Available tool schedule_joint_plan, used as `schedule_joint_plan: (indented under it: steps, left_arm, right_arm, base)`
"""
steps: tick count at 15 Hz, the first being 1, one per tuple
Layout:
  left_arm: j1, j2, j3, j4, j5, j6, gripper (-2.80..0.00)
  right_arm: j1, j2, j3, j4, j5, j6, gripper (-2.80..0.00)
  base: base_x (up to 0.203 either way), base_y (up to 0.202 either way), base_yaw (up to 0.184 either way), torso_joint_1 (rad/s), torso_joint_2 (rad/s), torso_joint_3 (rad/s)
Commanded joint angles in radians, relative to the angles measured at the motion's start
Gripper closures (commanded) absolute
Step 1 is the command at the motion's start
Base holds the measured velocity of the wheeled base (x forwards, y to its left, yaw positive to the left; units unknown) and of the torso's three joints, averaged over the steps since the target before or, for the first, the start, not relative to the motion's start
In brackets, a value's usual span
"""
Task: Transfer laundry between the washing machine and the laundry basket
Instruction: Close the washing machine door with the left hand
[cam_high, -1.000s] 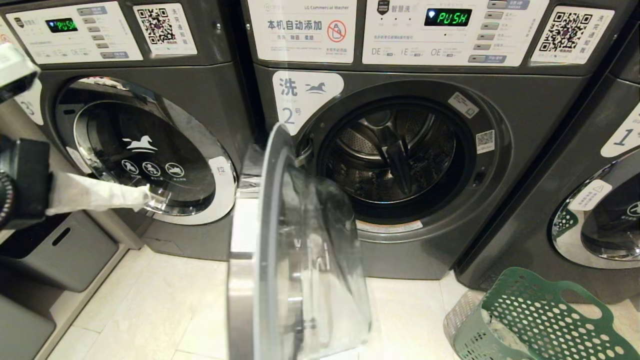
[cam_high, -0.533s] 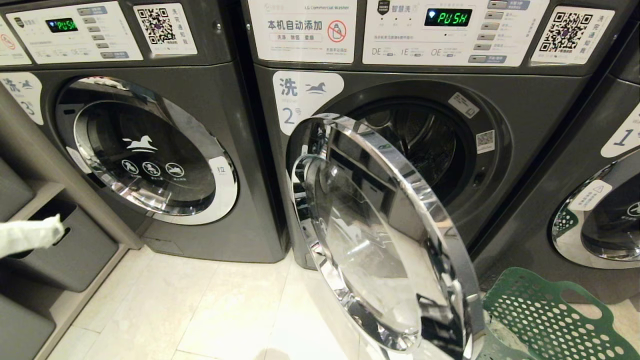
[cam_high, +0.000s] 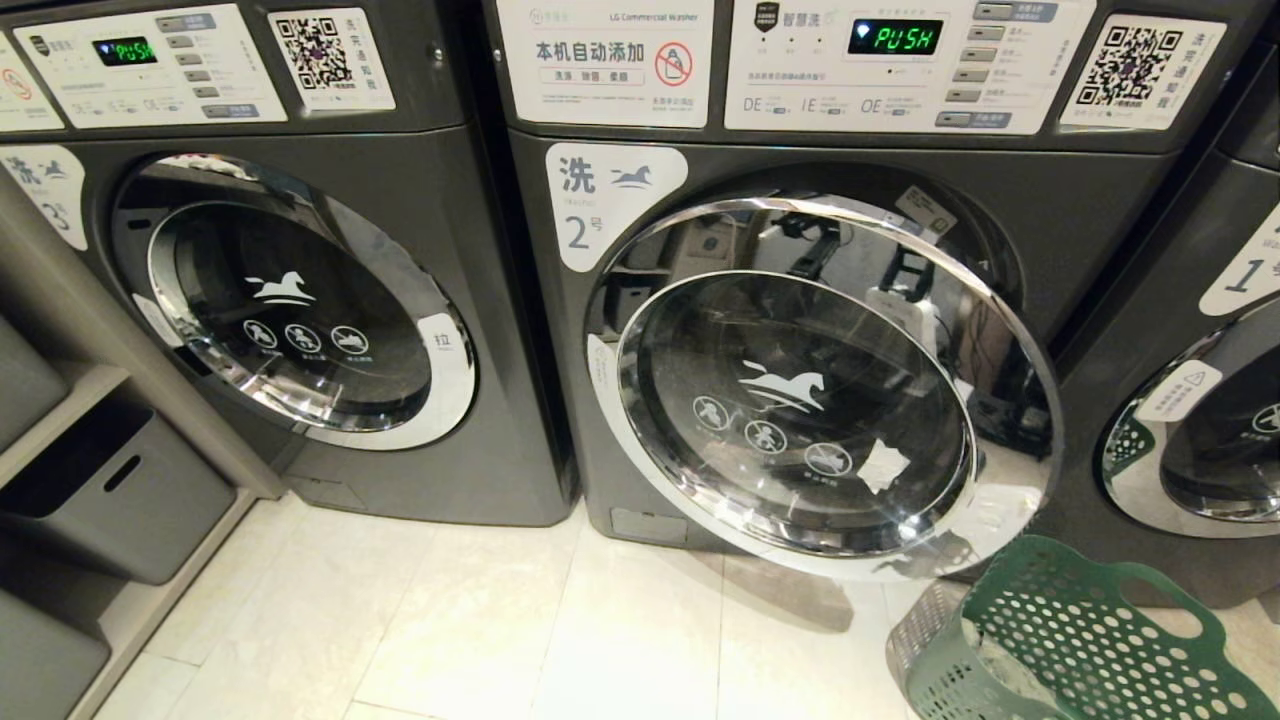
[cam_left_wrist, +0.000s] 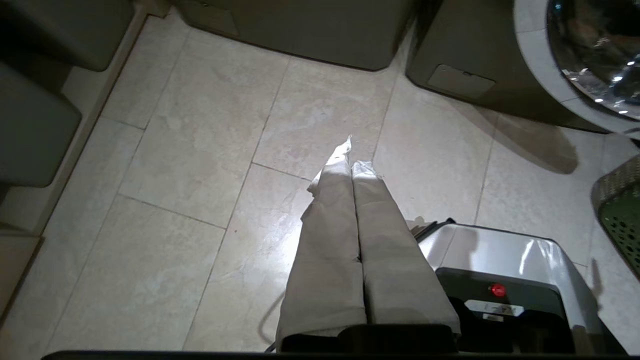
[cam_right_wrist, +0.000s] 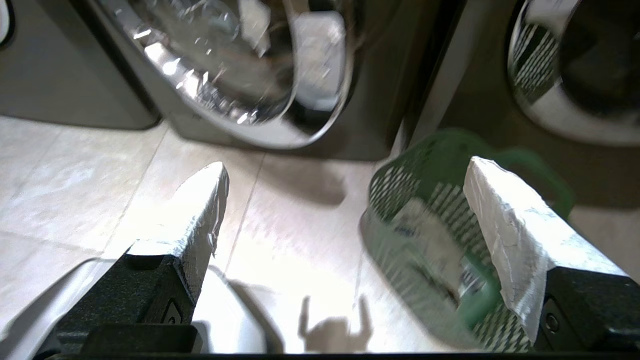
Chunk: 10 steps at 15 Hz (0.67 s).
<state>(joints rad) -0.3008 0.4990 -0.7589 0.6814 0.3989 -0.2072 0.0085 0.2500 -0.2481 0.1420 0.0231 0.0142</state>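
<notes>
Washing machine (cam_high: 800, 330) door nearly shut, drum hidden. Laundry basket (cam_high: 1090, 640) beside it holds pale cloth (cam_high: 1005, 665). Left gripper (cam_left_wrist: 352, 167) fingers together, empty; right gripper (cam_right_wrist: 345, 180) fingers apart, empty.

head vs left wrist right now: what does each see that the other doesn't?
Head only: the control panels, the PUSH display, the white label marked 2, the whole round door of the washing machine, swung nearly shut, and the neighbouring machines marked 3 and 1. Neither arm shows.

Left wrist only: the left gripper, its fingers pressed together over the tiled floor, holding nothing, and the robot's base with a red button.

Both: the tiled floor, the door's chrome rim, the green laundry basket and the grey bins at the side.
</notes>
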Motion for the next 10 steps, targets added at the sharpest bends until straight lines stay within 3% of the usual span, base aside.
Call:
schedule_joint_plan:
  steps: [1, 3, 8, 10]
  left_arm:
    - [0.013, -0.148, 0.056, 0.024, 0.019, -0.002, 0.00]
    - [0.042, -0.216, 0.070, 0.079, 0.033, 0.001, 0.00]
    - [0.048, -0.218, 0.104, 0.079, 0.057, 0.005, 0.00]
    - [0.049, -0.219, 0.134, 0.075, 0.070, 0.000, 0.00]
  right_arm:
    - [0.003, 0.298, -0.071, 0.001, 0.006, 0.043, -2.80]
    - [0.004, 0.608, -0.099, -0.085, 0.014, 0.090, -2.80]
    - [0.001, 1.429, -0.162, -0.710, -0.090, 0.137, -2.80]
    - [-0.010, 1.673, -0.235, -0.907, -0.129, 0.145, -2.80]
  base:
    - [0.000, 0.000, 0.000, 0.000, 0.00, 0.000]
    - [0.000, 0.000, 0.000, 0.000, 0.00, 0.000]
    - [0.000, 0.000, 0.000, 0.000, 0.00, 0.000]
    - [0.000, 0.000, 0.000, 0.000, 0.00, 0.000]
